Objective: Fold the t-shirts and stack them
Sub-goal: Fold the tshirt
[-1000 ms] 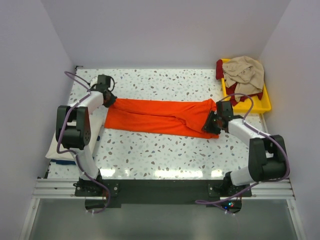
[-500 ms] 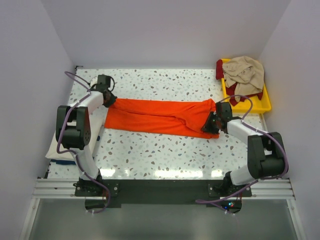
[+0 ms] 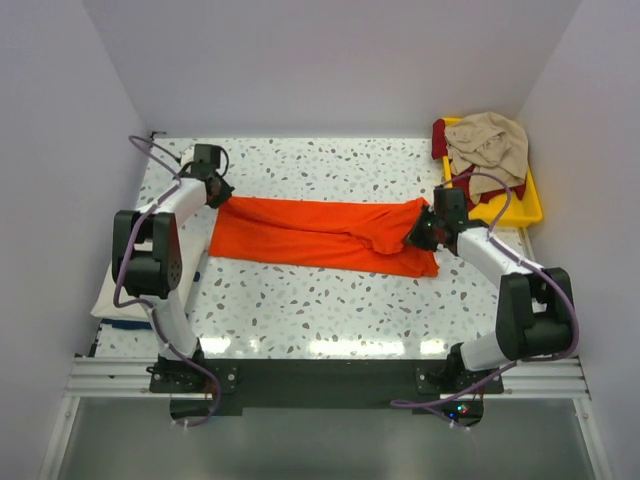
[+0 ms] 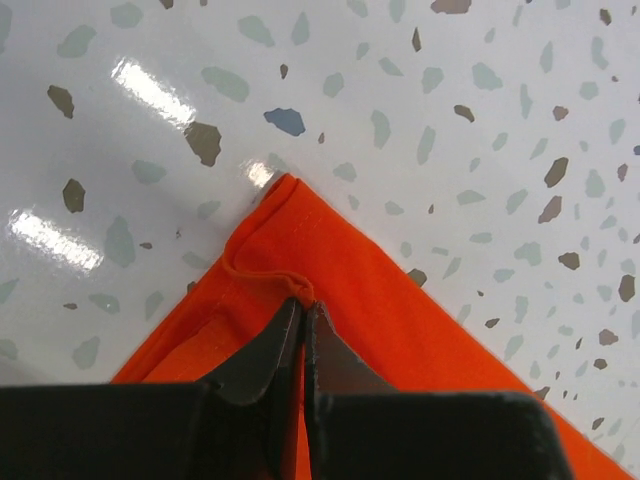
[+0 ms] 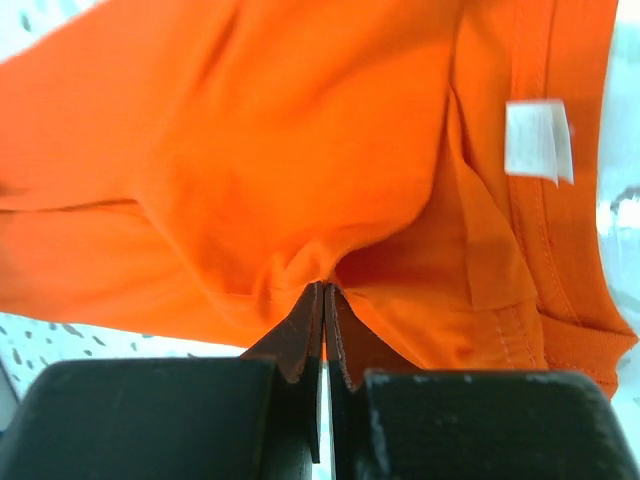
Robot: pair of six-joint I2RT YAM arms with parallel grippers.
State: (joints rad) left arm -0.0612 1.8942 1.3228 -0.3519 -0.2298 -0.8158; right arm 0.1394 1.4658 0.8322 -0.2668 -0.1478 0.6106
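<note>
The bright orange t-shirt (image 3: 320,232) lies folded lengthwise into a long strip across the middle of the table. My left gripper (image 3: 222,195) is shut on its far left corner, pinching the hem (image 4: 300,290). My right gripper (image 3: 422,230) is shut on a bunch of the shirt's cloth (image 5: 322,275) at the right end, near the neck with its white tag (image 5: 538,140). A beige t-shirt (image 3: 488,142) lies crumpled over a dark red one (image 3: 440,138) in the tray.
The yellow tray (image 3: 530,205) stands at the back right corner of the speckled table (image 3: 330,310). A white cloth (image 3: 112,300) over something dark blue lies on the table at its left edge. White walls close in on both sides and the back.
My right gripper has moved toward the back with the shirt's right end in it, lifting the cloth. My left gripper has shifted slightly back and left, holding the corner.
</note>
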